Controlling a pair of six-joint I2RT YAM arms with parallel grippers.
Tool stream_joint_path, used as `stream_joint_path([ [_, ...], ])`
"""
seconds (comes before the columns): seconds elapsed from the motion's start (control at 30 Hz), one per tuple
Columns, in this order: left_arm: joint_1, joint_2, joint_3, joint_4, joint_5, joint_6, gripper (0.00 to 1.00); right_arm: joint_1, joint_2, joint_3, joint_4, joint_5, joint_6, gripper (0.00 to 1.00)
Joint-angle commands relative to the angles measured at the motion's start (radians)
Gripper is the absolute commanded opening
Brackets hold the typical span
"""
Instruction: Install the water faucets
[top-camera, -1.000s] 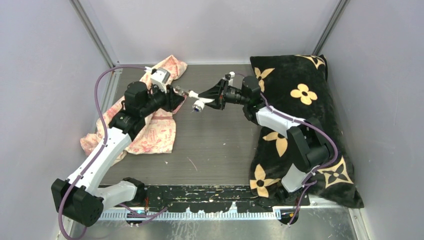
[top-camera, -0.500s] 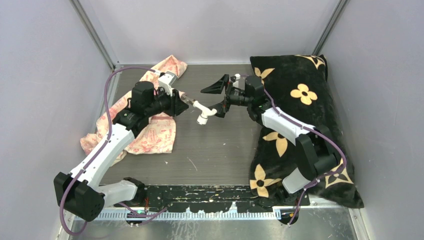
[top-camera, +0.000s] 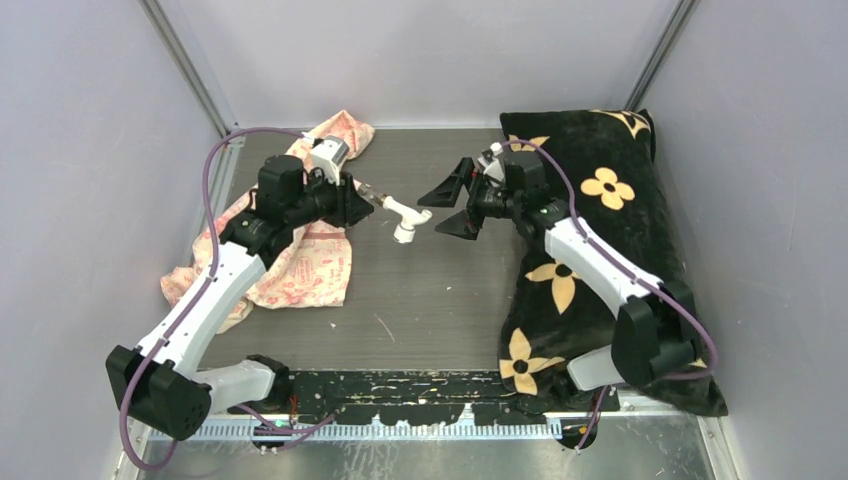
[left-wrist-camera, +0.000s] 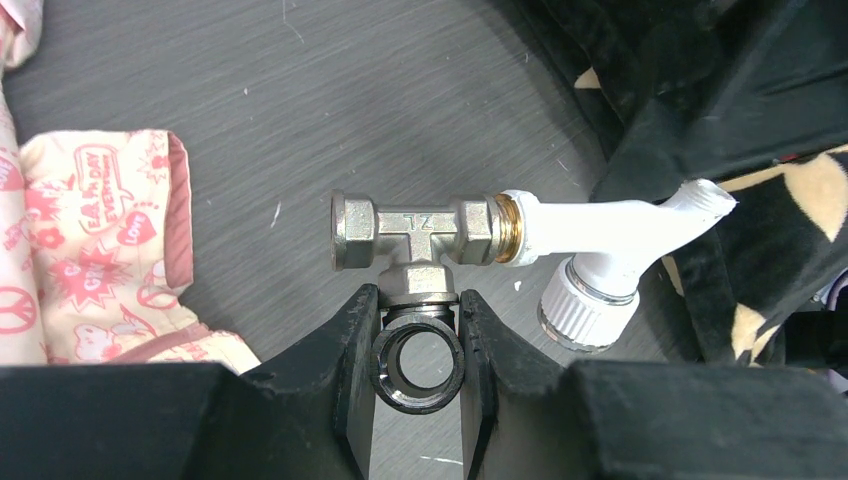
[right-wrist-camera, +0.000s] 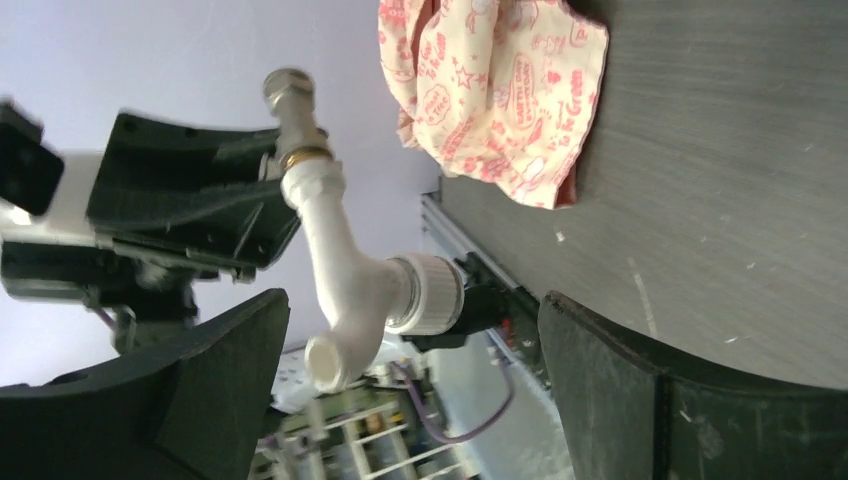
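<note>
The white plastic water faucet (left-wrist-camera: 610, 235) is joined by its brass-coloured end to a silver metal tee fitting (left-wrist-camera: 415, 228). Its ribbed round knob (left-wrist-camera: 585, 305) points down. My left gripper (left-wrist-camera: 418, 310) is shut on the tee's lower stem, with a dark ring (left-wrist-camera: 418, 368) between the fingers. From above, the faucet (top-camera: 405, 218) hangs over the table's middle, held out from the left gripper (top-camera: 352, 200). My right gripper (top-camera: 452, 207) stands open just right of the faucet and apart from it. The right wrist view shows the faucet (right-wrist-camera: 340, 260) ahead of the wide-apart jaws.
A pink patterned cloth (top-camera: 300, 250) lies under and behind the left arm. A black pillow with gold flowers (top-camera: 600, 230) fills the right side under the right arm. Grey walls close in on three sides.
My right gripper has opened, let go of the faucet and drawn back to the right. The left gripper still holds the fitting with the faucet on it, shifted slightly.
</note>
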Motion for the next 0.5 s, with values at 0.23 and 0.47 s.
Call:
stream_joint_path([
  [0.23,0.012,0.020,0.099,0.020,0.050,-0.108,0.00,0.095,-0.357,-0.441,0.788,0.298,-0.307,1.00],
  [0.47,0.012,0.031,0.113,0.019,0.066,-0.144,0.00,0.210,-0.277,-0.411,0.865,0.317,-0.402,1.00],
])
